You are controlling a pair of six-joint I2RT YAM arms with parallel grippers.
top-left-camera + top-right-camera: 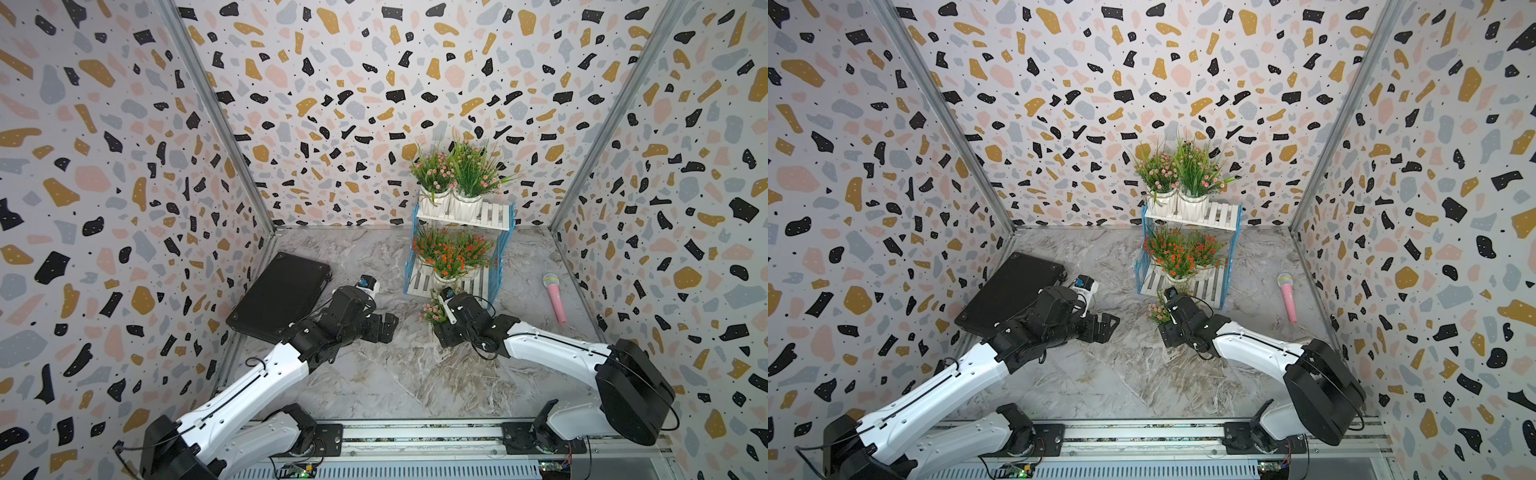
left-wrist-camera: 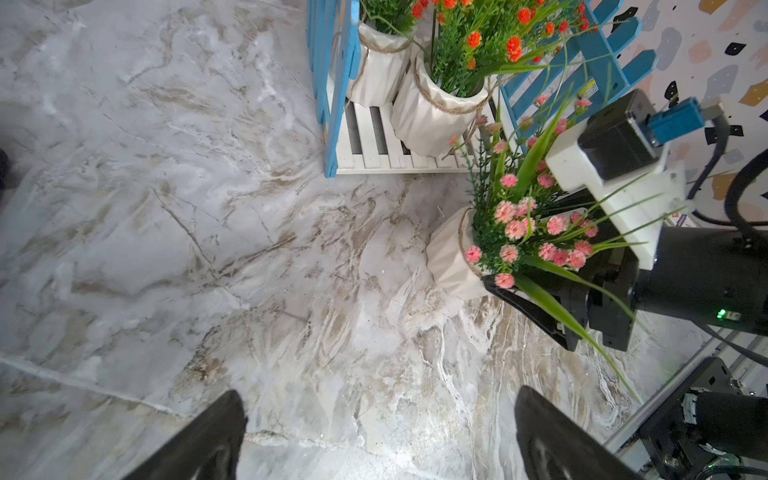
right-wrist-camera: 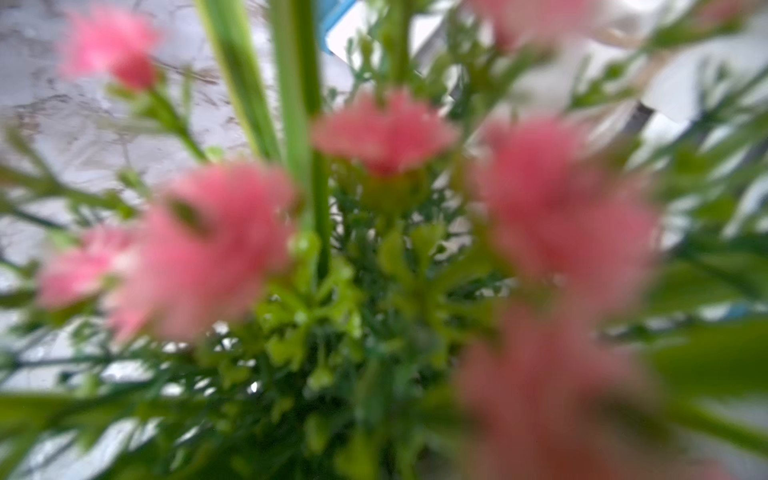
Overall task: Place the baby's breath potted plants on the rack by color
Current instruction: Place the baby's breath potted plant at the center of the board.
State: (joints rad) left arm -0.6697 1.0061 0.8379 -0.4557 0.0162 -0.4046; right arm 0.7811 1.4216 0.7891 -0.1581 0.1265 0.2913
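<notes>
Crowding the right wrist lens: fuzzy blossoms and grassy blades of one pink plant (image 3: 386,137), its ribbed white pot (image 2: 451,257) tilted, clamped between the right gripper (image 1: 444,332) jaws. Left gripper (image 2: 380,392) spread wide, nothing between its two black fingers (image 2: 216,432) but veined marble floor (image 2: 208,208). Just beside the right jaws, slatted white rack (image 1: 494,216) with blue fence sides: two pink plants (image 1: 434,170) (image 1: 473,172) up top, three orange-red plants (image 1: 428,245) (image 1: 473,249) (image 1: 446,264) below.
</notes>
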